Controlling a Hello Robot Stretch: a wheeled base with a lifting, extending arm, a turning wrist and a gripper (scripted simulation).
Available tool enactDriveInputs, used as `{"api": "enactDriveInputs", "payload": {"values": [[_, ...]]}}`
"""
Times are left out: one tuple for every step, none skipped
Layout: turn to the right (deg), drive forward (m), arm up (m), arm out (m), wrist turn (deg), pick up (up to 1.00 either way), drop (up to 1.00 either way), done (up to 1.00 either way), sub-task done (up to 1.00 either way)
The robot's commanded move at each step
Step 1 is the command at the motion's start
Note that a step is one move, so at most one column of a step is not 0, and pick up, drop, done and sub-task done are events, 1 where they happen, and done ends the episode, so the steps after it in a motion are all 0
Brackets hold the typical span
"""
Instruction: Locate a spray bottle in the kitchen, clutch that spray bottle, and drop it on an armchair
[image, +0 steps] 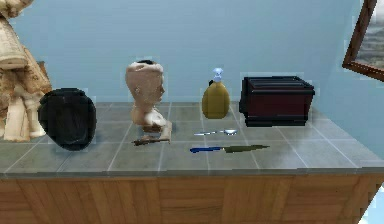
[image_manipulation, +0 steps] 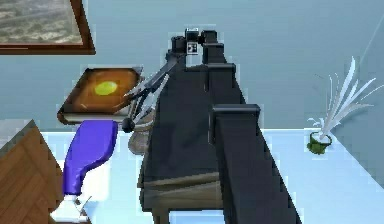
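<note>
Arm side view: fingers (image_manipulation: 133, 100) hold nothing; a blue spray bottle (image_manipulation: 88, 155) is at lower left.
Forward view: counter (image: 310, 152) with bust (image: 146, 92) and knives (image: 232, 150).

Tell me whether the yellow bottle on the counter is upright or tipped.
Upright. The yellow bottle stands on its base on the tiled counter, its pale cap pointing straight up.

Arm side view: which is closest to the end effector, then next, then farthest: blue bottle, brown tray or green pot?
1. Blue bottle, lower left of the end effector, and brown tray, upper left of it: too close to call.
2. Green pot, far off at the view's right.
</note>
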Motion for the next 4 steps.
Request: {"api": "enactDriveInputs", "payload": {"values": [[0.0, 0.00, 0.00, -0.46, 0.0, 0.00, 0.00, 0.00, 0.00], [-45.0, 0.00, 0.00, 0.00, 0.0, 0.00, 0.00, 0.00, 0.00], [-45.0, 0.00, 0.00, 0.00, 0.0, 0.00, 0.00, 0.00, 0.00], [-42.0, 0.00, 0.00, 0.00, 0.0, 0.00, 0.00, 0.00, 0.00]]}}
